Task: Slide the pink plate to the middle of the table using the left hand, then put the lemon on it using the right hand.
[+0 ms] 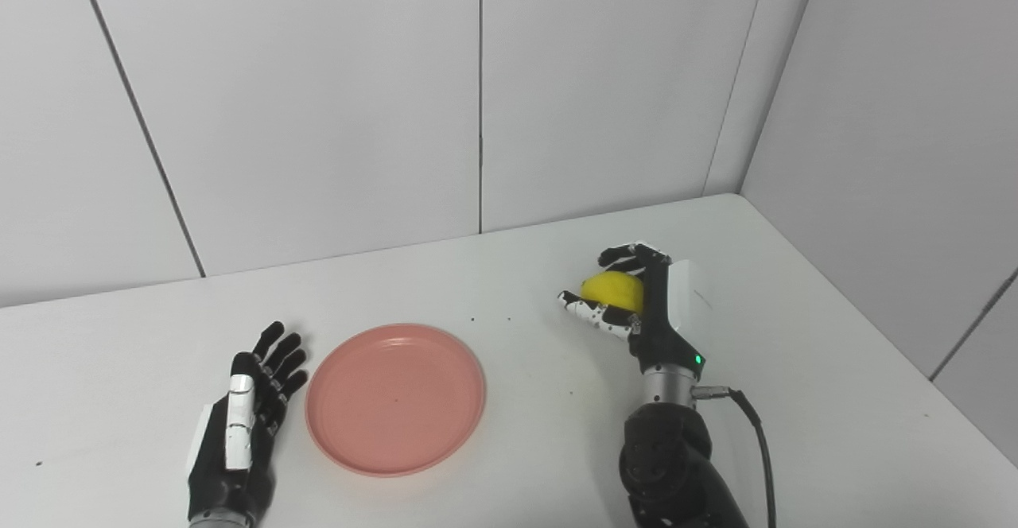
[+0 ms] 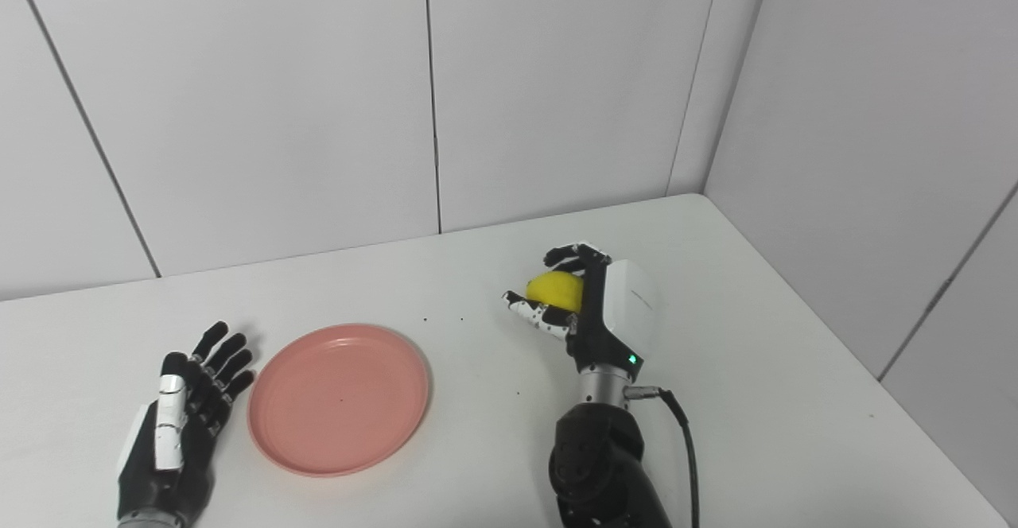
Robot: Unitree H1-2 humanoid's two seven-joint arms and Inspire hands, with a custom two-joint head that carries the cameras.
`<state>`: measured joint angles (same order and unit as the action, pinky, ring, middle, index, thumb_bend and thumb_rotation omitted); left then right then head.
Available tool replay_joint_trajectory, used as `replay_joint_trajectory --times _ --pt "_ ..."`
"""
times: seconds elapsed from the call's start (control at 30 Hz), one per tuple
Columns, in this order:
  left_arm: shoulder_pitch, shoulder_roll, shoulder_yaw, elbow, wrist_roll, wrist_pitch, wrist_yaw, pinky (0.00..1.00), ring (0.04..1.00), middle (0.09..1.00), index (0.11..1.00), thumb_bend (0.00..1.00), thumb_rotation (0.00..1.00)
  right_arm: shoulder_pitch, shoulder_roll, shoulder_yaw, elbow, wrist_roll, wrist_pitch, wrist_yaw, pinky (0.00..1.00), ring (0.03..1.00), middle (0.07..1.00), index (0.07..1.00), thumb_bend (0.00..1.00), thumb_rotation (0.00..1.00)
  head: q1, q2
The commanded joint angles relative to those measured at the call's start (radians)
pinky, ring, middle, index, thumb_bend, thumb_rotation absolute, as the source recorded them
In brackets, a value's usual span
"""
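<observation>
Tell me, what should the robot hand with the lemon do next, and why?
Probably carry the lemon leftward to just above the pink plate. The right robot hand is shut on the lemon, the plate lies bare near the table's middle, and the left robot hand rests open beside it, not touching.
</observation>
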<state>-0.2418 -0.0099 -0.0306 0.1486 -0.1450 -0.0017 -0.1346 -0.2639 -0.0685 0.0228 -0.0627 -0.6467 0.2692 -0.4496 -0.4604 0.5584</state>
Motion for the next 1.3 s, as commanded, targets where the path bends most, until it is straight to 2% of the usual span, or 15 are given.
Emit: replay_joint_trajectory --times 0.0,0.13,0.23,0.27,0.4,0.6,0.83,1.03,1.27 --pt "-0.005 -0.014 -0.004 -0.024 0.008 -0.003 0.008 0.9 0.901 0.893 0.882 0.71 1.0 -0.051 0.01 0.016 -0.008 0.004 -0.076 -0.016 0.13 0.196 0.471 0.482 0.53 0.0 0.0 0.0" --pt "-0.002 -0.028 -0.009 -0.029 0.019 -0.019 0.019 0.89 0.9 0.895 0.887 0.71 1.0 -0.068 0.022 0.065 0.028 0.021 -0.137 -0.003 0.11 0.168 0.47 0.482 0.53 0.0 0.057 0.006" --pt "0.002 -0.042 -0.016 -0.035 0.039 -0.029 0.032 0.92 0.911 0.907 0.898 0.69 1.0 -0.08 0.031 0.102 0.036 0.018 -0.14 0.02 0.1 0.157 0.47 0.481 0.53 0.0 0.121 0.014" --pt "0.003 -0.048 -0.017 -0.039 0.046 -0.028 0.039 0.92 0.908 0.905 0.896 0.68 1.0 -0.082 0.033 0.11 0.036 0.024 -0.142 0.028 0.1 0.164 0.471 0.482 0.53 0.0 0.121 0.014" --pt "0.01 -0.067 -0.034 -0.06 0.082 0.0 0.063 0.95 0.919 0.915 0.912 0.67 1.0 -0.096 0.04 0.158 0.041 0.022 -0.149 0.07 0.09 0.152 0.47 0.482 0.53 0.0 0.202 0.018" --pt "0.015 -0.082 -0.052 -0.065 0.112 0.012 0.083 1.0 0.937 0.933 0.931 0.69 1.0 -0.109 0.053 0.188 0.073 0.078 -0.174 0.121 0.11 0.179 0.471 0.481 0.53 0.0 0.267 0.022" --pt "0.01 -0.095 -0.064 -0.056 0.136 0.009 0.102 1.0 0.948 0.941 0.942 0.71 1.0 -0.12 0.047 0.225 0.1 0.061 -0.197 0.145 0.11 0.17 0.47 0.482 0.53 0.0 0.321 0.02" --pt "0.006 -0.104 -0.069 -0.042 0.136 -0.01 0.107 1.0 0.963 0.949 0.95 0.71 1.0 -0.142 0.042 0.235 0.156 0.066 -0.232 0.156 0.15 0.227 0.473 0.482 0.53 0.0 0.353 0.019" --pt "0.0 -0.116 -0.07 -0.017 0.135 -0.037 0.111 1.0 0.96 0.936 0.933 0.69 1.0 -0.169 0.039 0.257 0.209 0.073 -0.237 0.187 0.12 0.187 0.47 0.482 0.52 0.0 0.374 0.016"
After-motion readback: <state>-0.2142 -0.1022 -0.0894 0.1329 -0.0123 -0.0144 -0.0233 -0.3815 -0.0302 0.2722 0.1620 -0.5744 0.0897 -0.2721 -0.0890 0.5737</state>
